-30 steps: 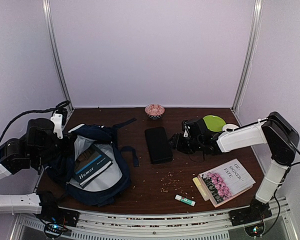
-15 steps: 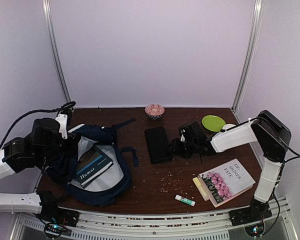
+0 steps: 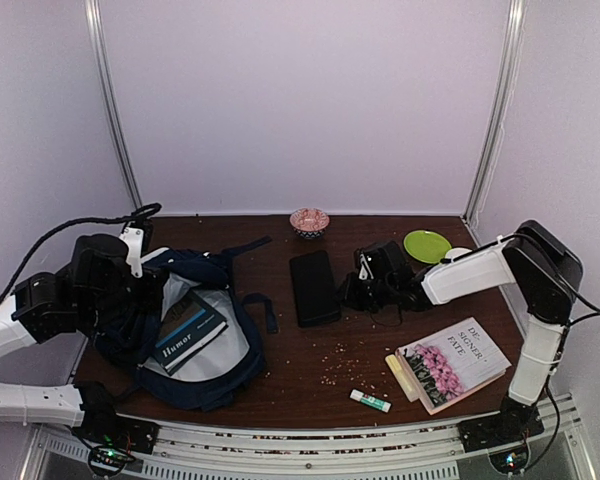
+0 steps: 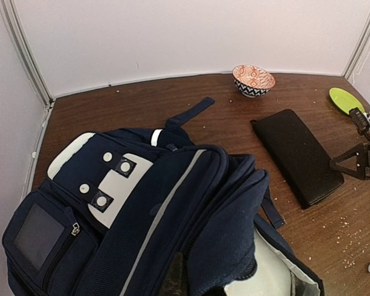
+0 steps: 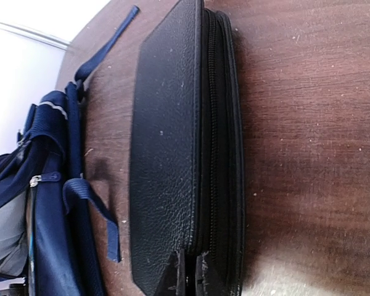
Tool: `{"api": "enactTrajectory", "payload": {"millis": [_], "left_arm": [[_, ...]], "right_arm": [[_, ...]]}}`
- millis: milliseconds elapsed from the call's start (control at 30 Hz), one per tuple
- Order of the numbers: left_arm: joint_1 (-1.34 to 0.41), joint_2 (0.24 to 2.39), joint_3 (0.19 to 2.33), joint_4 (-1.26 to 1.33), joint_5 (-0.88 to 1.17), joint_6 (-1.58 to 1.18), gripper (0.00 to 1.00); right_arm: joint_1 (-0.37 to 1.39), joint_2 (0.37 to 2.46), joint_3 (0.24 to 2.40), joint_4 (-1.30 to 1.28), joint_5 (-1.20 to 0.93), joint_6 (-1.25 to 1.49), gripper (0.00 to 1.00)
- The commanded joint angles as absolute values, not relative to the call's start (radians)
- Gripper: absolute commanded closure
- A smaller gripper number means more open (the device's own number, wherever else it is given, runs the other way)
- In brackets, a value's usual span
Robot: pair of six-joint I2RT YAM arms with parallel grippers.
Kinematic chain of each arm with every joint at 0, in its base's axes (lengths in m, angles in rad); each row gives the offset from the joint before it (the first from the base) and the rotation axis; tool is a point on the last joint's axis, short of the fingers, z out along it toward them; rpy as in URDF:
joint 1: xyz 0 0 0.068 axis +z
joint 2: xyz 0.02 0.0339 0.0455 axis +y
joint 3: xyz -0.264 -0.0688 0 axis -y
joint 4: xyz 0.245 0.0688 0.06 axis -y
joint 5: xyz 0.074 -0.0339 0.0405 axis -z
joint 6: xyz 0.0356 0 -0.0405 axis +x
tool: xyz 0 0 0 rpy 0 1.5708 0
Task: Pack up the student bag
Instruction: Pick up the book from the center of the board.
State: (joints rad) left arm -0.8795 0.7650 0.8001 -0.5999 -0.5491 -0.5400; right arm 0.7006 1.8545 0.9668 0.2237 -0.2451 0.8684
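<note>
And the left gripper [image 4: 175, 282] is buried in student bag [image 4: 172, 203] fabric, jaws mostly out of sight. Bag's near side cut off at the left wrist view's bottom edge. Black case [image 5: 166, 142] runs off the right wrist view's bottom edge. Specks [image 3: 342, 352] mid-bench [image 3: 300, 392], too small to name

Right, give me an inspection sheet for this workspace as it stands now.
Surface: brown table, scattered with crumbs.
Job's things: student bag lying open at the left, Humor book inside; black zip case at centre; flower-cover book near right.
Clutter: patterned bowl, green plate, white-and-green tube.
Grippers: left gripper shut on the bag's rim; right gripper pinched shut on the case's right edge.
Cables: black cable arching over the left arm.
Surroundings: plain pale walls; metal corner posts and front rail.
</note>
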Motion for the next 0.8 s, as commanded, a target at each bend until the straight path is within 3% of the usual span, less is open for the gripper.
{"api": "enactTrajectory", "payload": {"millis": [0,233,433,600,767], "left_arm": [[-0.867,0.771,0.793,-0.505,-0.560,-0.521,1.00],[-0.866,0.825,0.776,-0.390,-0.522,-0.510,1.00],[-0.866,0.911,0.818,-0.243,-0.492,-0.505,1.00],[-0.865,0.956,0.866,-0.156,-0.419,-0.446,1.00],[-0.865,0.978,0.886,-0.154,-0.387,-0.445,1.00]], "right_arm": [[0.699,1.759,0.893,0.244,-0.240,0.872,1.00],[0.729,1.543,0.801,0.193,-0.274,0.862,1.00],[0.789,1.365,0.845,0.067,-0.340,0.858,1.00],[0.840,1.302,0.962,-0.068,-0.423,0.803,1.00],[0.872,1.320,1.019,-0.031,-0.507,0.844,1.00]]}}
